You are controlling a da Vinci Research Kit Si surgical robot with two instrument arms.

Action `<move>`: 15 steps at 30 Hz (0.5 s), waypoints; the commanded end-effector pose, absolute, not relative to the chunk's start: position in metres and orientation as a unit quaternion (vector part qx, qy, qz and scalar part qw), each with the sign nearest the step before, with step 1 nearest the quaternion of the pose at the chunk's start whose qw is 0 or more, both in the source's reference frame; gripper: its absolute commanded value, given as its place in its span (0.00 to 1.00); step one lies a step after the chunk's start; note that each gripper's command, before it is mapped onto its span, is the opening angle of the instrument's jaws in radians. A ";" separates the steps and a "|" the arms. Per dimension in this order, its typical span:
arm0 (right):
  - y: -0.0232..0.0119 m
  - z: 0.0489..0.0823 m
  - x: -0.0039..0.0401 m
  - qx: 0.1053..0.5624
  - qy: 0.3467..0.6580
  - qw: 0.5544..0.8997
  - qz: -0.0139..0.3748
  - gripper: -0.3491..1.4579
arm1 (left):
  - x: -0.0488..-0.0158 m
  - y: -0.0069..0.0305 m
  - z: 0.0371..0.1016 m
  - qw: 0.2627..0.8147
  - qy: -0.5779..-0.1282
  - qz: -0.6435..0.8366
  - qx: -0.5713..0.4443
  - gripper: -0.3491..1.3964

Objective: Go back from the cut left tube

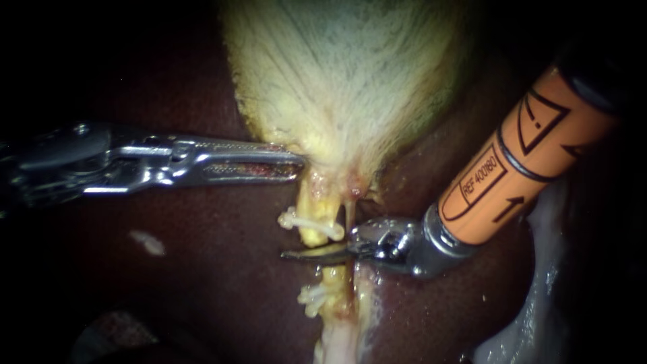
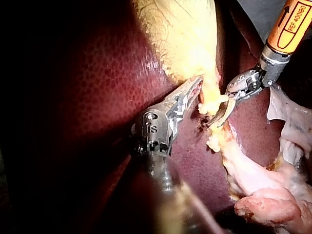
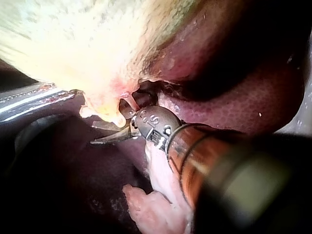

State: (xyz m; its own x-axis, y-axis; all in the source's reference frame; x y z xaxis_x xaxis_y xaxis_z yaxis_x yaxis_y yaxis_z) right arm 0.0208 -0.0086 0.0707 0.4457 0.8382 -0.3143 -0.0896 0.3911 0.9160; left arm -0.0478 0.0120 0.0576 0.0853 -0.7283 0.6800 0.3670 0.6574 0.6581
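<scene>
The left tube is cut in two. Its upper stump (image 1: 311, 232) hangs under the pale yellow gallbladder (image 1: 350, 81) with a white clip (image 1: 303, 221) across it. The lower stump (image 1: 335, 296) carries another clip (image 1: 312, 298). My right instrument (image 1: 286, 255), on an orange shaft, has its curved blades shut, lying in the gap between the two stumps; it also shows as my right instrument (image 3: 93, 141). My left instrument (image 1: 296, 162) holds the gallbladder's lower edge, jaws shut on it, and shows as my left instrument (image 2: 197, 84) beside the stump.
Dark red liver (image 1: 202, 269) surrounds the site. A thin strand (image 1: 348, 212) runs down from the gallbladder just right of the cut tube. Pale loose tissue (image 1: 539, 269) lies at the lower right, below the orange shaft (image 1: 526, 155).
</scene>
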 end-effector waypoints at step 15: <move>-0.0096 0.0701 0.0205 0.451 0.422 0.719 0.319 0.72 | -0.0477 0.0120 0.0575 0.719 -0.559 -0.381 0.162 0.00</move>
State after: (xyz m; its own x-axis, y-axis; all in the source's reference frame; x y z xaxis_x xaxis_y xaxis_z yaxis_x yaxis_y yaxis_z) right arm 0.0204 -0.0099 0.0699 0.4414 0.8361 -0.3258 -0.0749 0.3962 0.9151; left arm -0.0477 0.0120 0.0576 0.0860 -0.7284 0.6797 0.3666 0.6575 0.6583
